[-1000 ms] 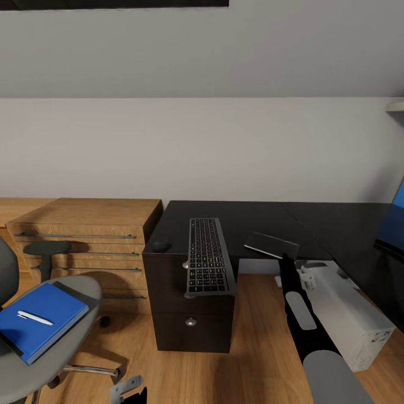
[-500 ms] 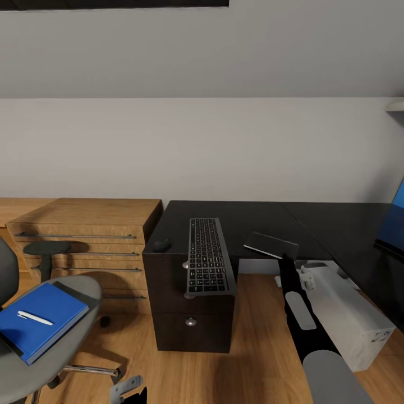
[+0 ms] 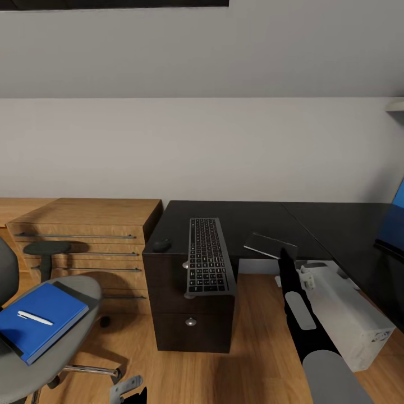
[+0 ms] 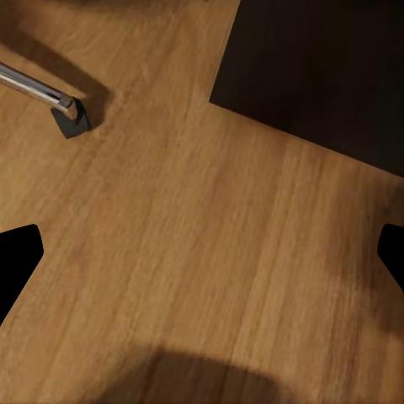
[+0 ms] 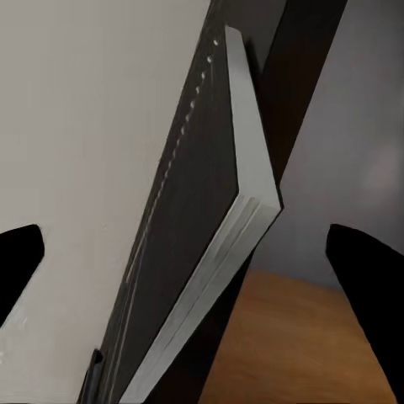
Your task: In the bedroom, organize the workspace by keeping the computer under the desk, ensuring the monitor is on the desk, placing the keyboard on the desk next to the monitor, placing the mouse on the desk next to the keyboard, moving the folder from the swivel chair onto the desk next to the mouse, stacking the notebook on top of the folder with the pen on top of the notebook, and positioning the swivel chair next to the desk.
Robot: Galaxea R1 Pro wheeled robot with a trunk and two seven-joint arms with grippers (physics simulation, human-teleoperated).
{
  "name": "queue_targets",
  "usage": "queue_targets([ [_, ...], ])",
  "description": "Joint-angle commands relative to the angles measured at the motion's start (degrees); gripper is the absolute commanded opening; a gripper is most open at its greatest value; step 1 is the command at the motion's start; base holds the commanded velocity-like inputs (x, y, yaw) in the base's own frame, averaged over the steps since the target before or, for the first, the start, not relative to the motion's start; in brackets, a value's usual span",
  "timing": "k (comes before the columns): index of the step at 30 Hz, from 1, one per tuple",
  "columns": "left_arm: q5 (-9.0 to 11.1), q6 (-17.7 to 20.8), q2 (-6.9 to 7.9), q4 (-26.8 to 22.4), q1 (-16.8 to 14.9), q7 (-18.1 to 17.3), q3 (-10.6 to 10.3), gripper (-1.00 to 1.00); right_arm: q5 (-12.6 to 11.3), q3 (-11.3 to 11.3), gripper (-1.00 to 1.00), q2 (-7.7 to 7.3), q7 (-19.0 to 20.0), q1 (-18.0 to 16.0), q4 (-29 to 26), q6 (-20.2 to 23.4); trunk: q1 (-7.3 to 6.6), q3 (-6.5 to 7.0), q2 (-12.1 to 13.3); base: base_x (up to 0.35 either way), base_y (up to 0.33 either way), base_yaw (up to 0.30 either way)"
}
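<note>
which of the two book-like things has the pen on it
The blue folder on the swivel chair carries the white pen. The dark notebook at the desk edge has nothing on it.

Right arm: slim black link, glossy, tapering toward far end. Pale grey oval pad inset on upper face midway. Rounded light grey shell capping joint nearest camera, smooth, matte. Left gripper: grey metal bracket-like piece, small holes, over black body. Fingertips: plain flat black, blunt in wrist views. No cables, screws, markings discernible.
</note>
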Motion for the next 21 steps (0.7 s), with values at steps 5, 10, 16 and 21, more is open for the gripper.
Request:
queue_targets([
  [5,0.6,-0.5,0.09,0.0,-0.1,0.4,-0.4,1.0,-0.5,0.0,1.0,0.05,0.4,0.0,0.0,-0.1,-0.01,-0.06,0.0,0.0,0.0,0.0],
  [10,0.6,-0.5,0.13,0.0,-0.1,0.4,-0.4,1.0,-0.5,-0.1,1.0,-0.03,0.4,0.0,0.0,-0.1,-0.01,-0.06,0.0,0.0,0.0,0.0],
  [16,0.7,-0.5,0.1,0.3,-0.1,0.4,-0.4,1.0,-0.5,0.0,1.0,-0.04,0.4,0.0,0.0,-0.1,-0.01,-0.06,0.0,0.0,0.0,0.0],
  [21,0.7,-0.5,0.14,1.5,-0.1,0.3,-0.4,1.0,-0.5,0.0,1.0,-0.04,0.4,0.0,0.0,-0.1,-0.01,-0.06,0.0,-0.001,0.0,0.0],
])
